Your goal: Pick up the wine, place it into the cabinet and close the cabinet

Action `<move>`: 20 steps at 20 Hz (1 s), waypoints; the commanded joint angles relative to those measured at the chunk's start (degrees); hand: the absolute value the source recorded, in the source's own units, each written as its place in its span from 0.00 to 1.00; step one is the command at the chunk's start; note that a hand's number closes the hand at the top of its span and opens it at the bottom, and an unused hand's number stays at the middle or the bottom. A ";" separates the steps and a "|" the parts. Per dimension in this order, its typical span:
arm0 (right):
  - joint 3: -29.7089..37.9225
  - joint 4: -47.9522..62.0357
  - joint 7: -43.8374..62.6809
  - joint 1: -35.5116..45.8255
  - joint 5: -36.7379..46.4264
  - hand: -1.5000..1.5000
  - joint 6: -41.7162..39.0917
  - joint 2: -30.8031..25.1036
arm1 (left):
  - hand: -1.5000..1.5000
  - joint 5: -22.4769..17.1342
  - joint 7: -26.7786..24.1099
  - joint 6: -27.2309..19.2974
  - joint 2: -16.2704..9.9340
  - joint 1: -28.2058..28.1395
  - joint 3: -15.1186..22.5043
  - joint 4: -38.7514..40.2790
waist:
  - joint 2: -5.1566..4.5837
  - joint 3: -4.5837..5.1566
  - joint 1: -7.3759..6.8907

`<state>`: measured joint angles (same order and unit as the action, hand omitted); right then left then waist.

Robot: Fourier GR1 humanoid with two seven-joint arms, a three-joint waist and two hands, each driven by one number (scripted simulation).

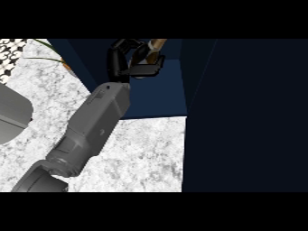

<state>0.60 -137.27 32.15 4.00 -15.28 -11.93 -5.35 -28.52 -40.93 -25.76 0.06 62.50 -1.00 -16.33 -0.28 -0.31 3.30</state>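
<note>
1. Wine bottle [157, 45]: we see only a brownish sliver of it at the top of the view, held up inside the dark blue cabinet [161, 90] opening, mostly hidden by our fingers.
2. Going left to right, we first pass a grey appliance [3, 113] at the left edge, then the marbled worktop [143, 153], with a patterned wall patch and a green leaf [49, 47] at the upper left.
3. Next comes our one visible forearm, rising from the lower left; which arm it is we cannot tell for sure, and we take it for the right hand [131, 58], curled around the bottle. The other hand does not show.
4. Farthest right stands the cabinet door [263, 113], a broad dark panel swung open.
5. Risks, as we judge them: letting go before the bottle rests on the shelf could tip it; pulling back askew could catch the cabinet frame; the shelf floor is in plain view.
6. Count: one bottle, one cabinet, one door, one appliance, one hand in view.
</note>
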 commanded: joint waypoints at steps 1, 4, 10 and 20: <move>1.33 -5.69 3.25 -0.39 -3.96 0.00 0.80 -0.84 | 1.00 -1.37 -0.12 1.02 -1.47 0.87 -2.93 3.01 | -0.54 0.35 -0.36; -0.04 -2.13 -1.36 -1.70 -2.34 0.00 -1.33 0.30 | 1.00 -1.50 -0.43 -0.95 -0.06 2.32 -2.21 4.51 | -0.60 0.32 -0.22; -0.80 -6.32 1.32 -4.05 -3.40 0.00 0.06 0.41 | 0.00 0.26 -3.05 0.11 -1.33 -0.25 -1.94 7.53 | -0.71 0.33 0.39; -2.11 -3.67 0.37 -0.31 -0.10 0.00 1.01 0.51 | 0.00 2.18 -1.70 -3.21 -1.91 2.22 -1.89 10.59 | -1.04 0.37 0.51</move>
<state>-1.17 -137.16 31.38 3.94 -15.13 -11.55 -4.95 -26.88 -43.09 -28.44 -0.23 65.24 -2.69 -7.82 -0.72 -0.30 3.93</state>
